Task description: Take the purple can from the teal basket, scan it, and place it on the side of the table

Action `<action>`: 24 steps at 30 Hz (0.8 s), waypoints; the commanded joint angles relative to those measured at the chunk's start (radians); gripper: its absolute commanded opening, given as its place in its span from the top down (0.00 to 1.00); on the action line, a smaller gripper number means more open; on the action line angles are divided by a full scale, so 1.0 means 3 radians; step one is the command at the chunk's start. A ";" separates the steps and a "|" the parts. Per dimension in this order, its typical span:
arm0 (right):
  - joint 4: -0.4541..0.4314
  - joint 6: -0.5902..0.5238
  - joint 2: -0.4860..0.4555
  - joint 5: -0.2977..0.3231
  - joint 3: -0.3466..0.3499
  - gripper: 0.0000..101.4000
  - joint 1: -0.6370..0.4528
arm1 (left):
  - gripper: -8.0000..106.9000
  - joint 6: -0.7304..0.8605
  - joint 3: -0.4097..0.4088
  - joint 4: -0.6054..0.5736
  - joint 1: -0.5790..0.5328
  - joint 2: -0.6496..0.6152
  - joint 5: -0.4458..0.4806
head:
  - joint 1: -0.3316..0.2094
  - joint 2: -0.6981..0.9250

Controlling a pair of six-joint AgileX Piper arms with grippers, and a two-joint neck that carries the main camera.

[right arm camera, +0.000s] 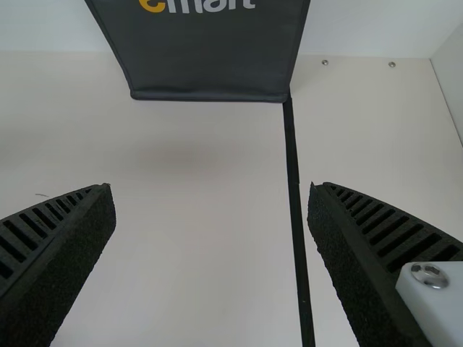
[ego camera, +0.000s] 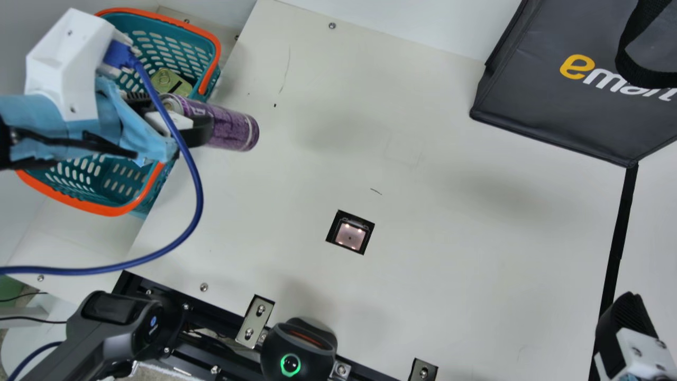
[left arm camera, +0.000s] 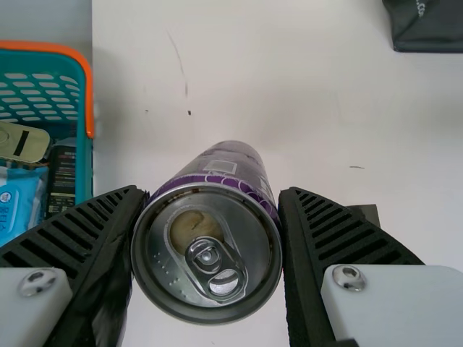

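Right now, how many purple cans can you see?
1: the purple can, held in the left claw near the basket. Others may be hidden inside the basket.

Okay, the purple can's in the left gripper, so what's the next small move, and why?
Probably ease the purple can toward the lit window in the table, likely the scanner: the left gripper pinches it beside the basket, and the window lies farther in on the table.

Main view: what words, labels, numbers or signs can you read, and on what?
"emart", on the dark bag.
Purple can: print too blurred to read.
Black device at lower left: small light markings, too small to read.
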 commanded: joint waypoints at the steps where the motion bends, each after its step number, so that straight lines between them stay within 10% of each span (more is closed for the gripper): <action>1: 0.0000 0.0000 0.0000 0.0000 0.0000 0.06 0.0000 | 1.00 -0.0249 0.0026 0.0142 -0.0291 -0.0021 -0.0025 | -0.0097 0.0008; 24: 0.0000 0.0000 0.0000 0.0000 0.0000 0.06 0.0000 | 1.00 -0.2438 0.0100 0.1461 -0.2431 0.0150 -0.0072 | -0.0097 0.0008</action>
